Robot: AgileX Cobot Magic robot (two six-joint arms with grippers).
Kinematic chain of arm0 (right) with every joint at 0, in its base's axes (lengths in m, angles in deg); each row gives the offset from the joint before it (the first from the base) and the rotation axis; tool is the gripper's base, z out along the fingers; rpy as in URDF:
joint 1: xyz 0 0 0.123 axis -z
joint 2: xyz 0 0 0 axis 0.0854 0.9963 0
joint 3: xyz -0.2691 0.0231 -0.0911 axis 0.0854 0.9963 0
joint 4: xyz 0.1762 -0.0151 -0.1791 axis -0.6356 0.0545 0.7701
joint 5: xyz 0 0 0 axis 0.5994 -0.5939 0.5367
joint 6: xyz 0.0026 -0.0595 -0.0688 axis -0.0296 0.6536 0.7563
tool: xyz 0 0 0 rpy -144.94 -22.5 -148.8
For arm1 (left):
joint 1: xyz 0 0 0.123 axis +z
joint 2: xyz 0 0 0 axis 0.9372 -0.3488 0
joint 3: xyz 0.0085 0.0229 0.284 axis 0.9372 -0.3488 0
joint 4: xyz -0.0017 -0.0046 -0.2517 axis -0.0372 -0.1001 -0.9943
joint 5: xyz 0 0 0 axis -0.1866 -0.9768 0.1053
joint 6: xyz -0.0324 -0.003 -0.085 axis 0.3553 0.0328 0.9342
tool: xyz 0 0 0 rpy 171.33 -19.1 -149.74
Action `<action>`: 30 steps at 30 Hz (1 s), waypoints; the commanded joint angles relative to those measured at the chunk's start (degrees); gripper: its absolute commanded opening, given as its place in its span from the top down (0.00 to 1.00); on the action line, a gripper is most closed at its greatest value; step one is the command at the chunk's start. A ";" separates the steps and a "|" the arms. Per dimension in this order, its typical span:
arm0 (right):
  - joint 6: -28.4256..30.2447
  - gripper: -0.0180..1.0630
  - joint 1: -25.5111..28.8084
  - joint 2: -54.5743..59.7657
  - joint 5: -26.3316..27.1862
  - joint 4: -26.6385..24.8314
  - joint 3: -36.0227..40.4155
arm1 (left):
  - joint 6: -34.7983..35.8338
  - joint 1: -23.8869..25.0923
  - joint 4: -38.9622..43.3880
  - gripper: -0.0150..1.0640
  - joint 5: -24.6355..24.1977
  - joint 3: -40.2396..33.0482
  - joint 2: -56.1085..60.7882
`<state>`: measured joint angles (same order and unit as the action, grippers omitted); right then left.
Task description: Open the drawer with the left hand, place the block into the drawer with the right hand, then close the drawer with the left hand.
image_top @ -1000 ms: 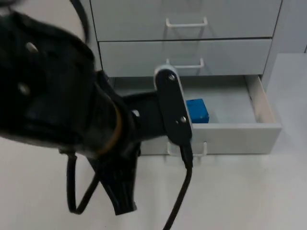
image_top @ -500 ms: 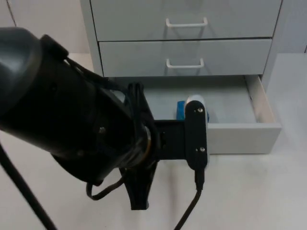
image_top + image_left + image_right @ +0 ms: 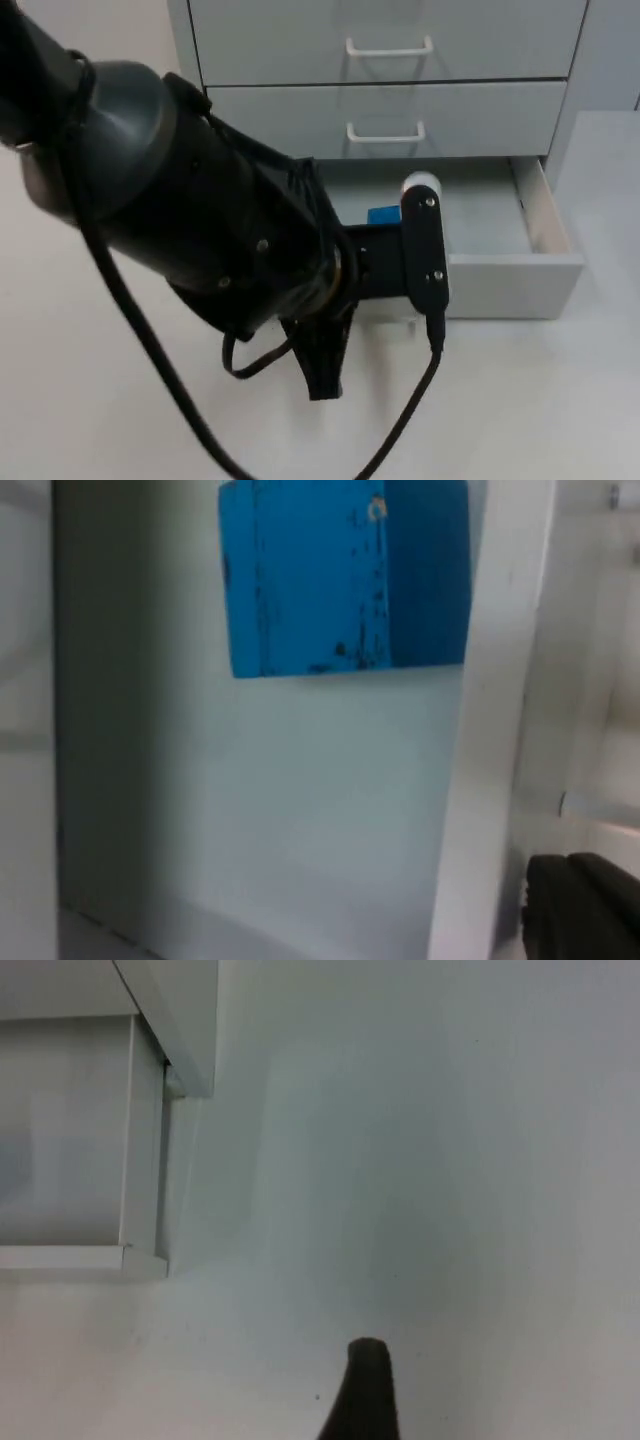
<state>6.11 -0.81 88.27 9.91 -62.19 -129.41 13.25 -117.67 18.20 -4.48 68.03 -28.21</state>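
Note:
The cabinet's bottom drawer (image 3: 515, 285) stands pulled out. A blue block (image 3: 383, 215) lies inside it on the drawer floor, half covered by my left arm (image 3: 200, 230). In the left wrist view the blue block (image 3: 345, 575) rests close behind the white drawer front (image 3: 490, 730). One black fingertip (image 3: 582, 908) of my left gripper sits just outside that front panel. My right arm waits to the right of the cabinet, and one fingertip (image 3: 365, 1390) of its gripper hovers over bare table.
Two upper drawers are shut, each with a white handle (image 3: 388, 47) (image 3: 385, 134). The cabinet's side (image 3: 70, 1130) shows in the right wrist view, next to white table (image 3: 420, 1160). White table top (image 3: 540, 400) spreads in front of the drawer.
My left arm has swung rightward and toward the drawer front, now covering more of the blue block. The drawer stays pulled out with the block inside.

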 commanded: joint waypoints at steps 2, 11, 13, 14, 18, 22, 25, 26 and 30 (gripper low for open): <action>-0.07 0.38 -0.14 -0.55 0.89 -0.36 0.15 | 1.32 2.81 1.30 0.99 -2.72 3.33 -0.66; -0.21 0.38 -0.14 -0.55 0.90 -0.36 0.15 | 1.32 6.69 1.30 0.99 -2.19 11.19 -3.66; -0.21 0.38 -0.14 -0.55 0.90 -0.36 0.15 | 1.43 8.27 1.30 0.99 -1.11 13.42 -5.34; -0.21 0.38 -0.14 -0.55 0.90 -0.36 0.15 | 1.54 8.61 1.30 0.99 -0.76 14.35 -6.28; -0.19 0.38 -0.14 -0.55 0.90 -0.47 0.15 | 1.37 9.57 1.30 0.99 -0.19 17.37 -8.42; -0.19 0.38 -0.14 -0.55 1.36 -1.38 0.15 | 1.37 10.08 1.30 0.99 -1.36 20.94 -10.95; -0.19 0.38 -0.14 -0.55 1.36 -1.38 0.15 | 2.04 10.18 1.30 0.99 -4.34 22.26 -12.23; -0.19 0.38 -0.14 -0.55 1.36 -1.38 0.15 | 2.04 10.18 1.30 0.99 -4.34 22.26 -12.23; -0.19 0.38 -0.14 -0.55 1.36 -1.38 0.15 | 1.57 9.49 -2.64 0.99 -4.71 22.26 -11.17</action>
<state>6.11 -0.81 88.27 10.92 -63.24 -129.41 14.58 -108.20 18.33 -5.32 89.18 -40.60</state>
